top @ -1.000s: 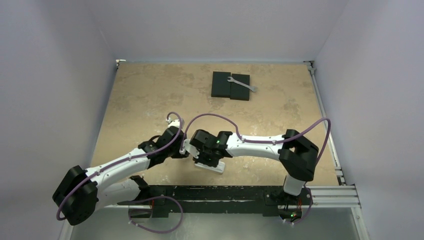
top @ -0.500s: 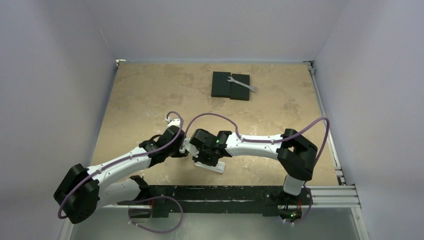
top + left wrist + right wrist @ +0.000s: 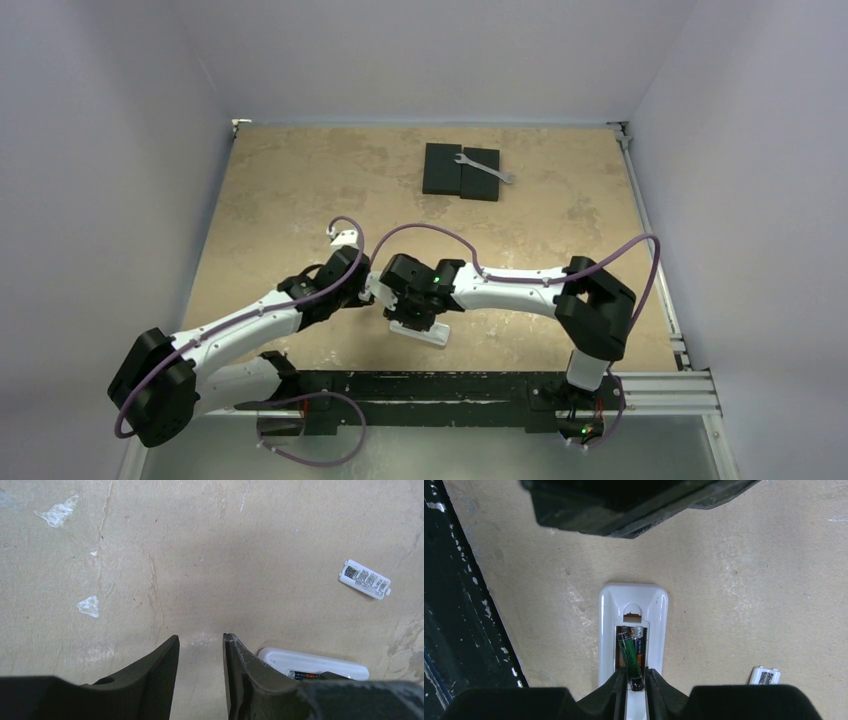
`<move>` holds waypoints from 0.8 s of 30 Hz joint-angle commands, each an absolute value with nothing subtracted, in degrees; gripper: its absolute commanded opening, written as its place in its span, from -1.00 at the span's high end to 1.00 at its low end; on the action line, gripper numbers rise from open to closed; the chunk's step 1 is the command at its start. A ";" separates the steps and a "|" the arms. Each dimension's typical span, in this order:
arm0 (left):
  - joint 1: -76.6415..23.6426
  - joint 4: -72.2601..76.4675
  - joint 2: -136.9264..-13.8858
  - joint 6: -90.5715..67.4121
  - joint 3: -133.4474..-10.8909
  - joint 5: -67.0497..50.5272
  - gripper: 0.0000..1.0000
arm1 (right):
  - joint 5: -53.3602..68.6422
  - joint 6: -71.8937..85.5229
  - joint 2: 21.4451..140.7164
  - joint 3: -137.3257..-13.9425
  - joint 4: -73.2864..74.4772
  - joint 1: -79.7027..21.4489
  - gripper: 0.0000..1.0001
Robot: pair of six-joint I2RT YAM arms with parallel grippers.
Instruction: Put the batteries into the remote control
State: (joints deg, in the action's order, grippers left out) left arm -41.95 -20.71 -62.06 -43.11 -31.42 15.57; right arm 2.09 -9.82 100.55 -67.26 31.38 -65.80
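Two batteries: both are in the remote's open recess in the right wrist view. The green battery [image 3: 628, 650] lies slanted with its near end raised. The second battery [image 3: 639, 642] sits lower beside it and is mostly hidden.
Remote control [image 3: 634, 600]: back up on the counter [image 3: 300, 190] near its front edge, between the two wrists, with the recess uncovered.
Right jaws: narrowly apart, one on either side of the green battery's near end. I cannot tell whether they pinch it or only flank it.
Left jaws: apart with nothing between them, over bare counter just beside one end of the remote.
Battery cover [image 3: 364, 579]: off, lying flat on the counter apart from the remote.
Done so far: one cell looks seated, and the green one is in the recess but not yet flat.
Left to do: probably pressing the green cell down against its contacts, then perhaps refitting the cover.
Elsewhere: a silver wrench [image 3: 485, 168] rests across two black blocks [image 3: 445, 170] at the far side, well apart.
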 commanded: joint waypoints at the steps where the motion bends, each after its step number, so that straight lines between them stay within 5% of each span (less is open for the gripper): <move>1: -42.58 -17.81 -61.38 -44.71 -35.69 16.88 0.25 | 1.55 -9.05 99.95 -67.67 29.15 -65.77 0.44; 24: -42.48 -19.91 -57.87 -44.83 -35.75 14.16 0.23 | 1.51 0.26 81.46 -54.75 19.29 -65.83 0.33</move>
